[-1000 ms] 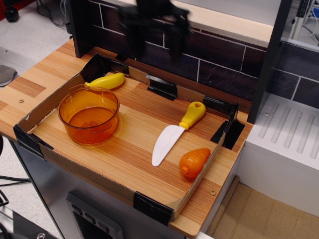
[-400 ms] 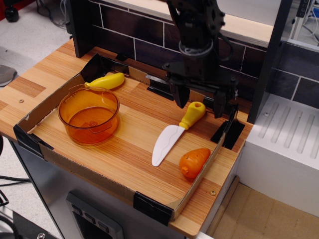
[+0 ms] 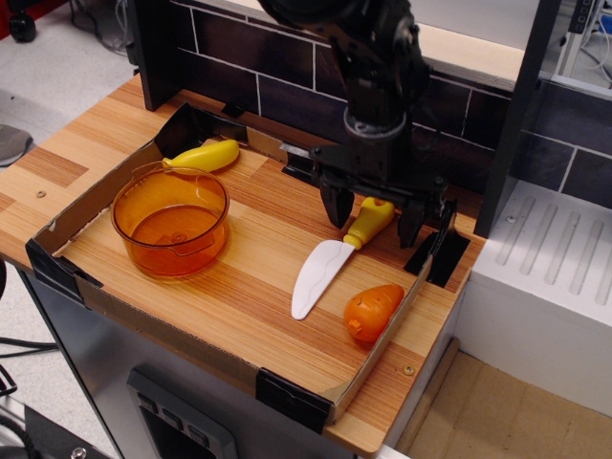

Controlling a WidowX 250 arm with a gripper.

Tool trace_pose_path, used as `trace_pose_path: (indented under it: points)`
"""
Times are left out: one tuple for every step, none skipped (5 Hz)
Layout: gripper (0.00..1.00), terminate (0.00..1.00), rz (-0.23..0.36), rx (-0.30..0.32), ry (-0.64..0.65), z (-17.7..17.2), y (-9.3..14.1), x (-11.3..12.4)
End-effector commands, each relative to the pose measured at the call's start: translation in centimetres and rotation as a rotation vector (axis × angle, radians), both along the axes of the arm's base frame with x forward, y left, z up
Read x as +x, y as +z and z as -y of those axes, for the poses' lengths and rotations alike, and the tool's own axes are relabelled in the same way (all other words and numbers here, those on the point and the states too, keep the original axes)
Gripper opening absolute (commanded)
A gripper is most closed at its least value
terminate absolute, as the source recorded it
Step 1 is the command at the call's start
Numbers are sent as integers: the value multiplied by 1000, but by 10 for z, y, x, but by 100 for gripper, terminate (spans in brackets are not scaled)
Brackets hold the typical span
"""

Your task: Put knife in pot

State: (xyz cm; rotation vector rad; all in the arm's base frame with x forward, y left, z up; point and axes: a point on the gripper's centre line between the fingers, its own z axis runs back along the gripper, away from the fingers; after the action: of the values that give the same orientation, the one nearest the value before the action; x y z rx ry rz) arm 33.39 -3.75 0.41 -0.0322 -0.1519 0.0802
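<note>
The knife [image 3: 330, 258] lies flat on the wooden tray floor at centre right, white blade toward the front left, yellow handle [image 3: 366, 223] toward the back right. My gripper [image 3: 373, 218] is open and hangs low over the handle, one finger [image 3: 337, 205] to its left and one [image 3: 413, 222] to its right, straddling it without closing. The orange translucent pot [image 3: 170, 220] stands empty at the tray's left, well apart from the gripper.
A yellow banana-like toy [image 3: 205, 155] lies behind the pot. An orange carrot-like toy [image 3: 372, 311] lies near the tray's front right wall. The low cardboard tray rim [image 3: 191, 337] with black corner clips surrounds everything. A dark tiled wall [image 3: 239, 76] stands behind.
The arm came in from the top of the view and dropped over the knife's handle. In the last half second the open fingers sank lower around the handle. The knife has not moved.
</note>
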Motion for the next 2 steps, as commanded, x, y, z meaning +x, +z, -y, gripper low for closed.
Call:
trace_pose_path:
  points:
    - [0, 0, 37, -25, -6, 2, 2, 8]
    - [0, 0, 23, -56, -39, 0, 15, 4]
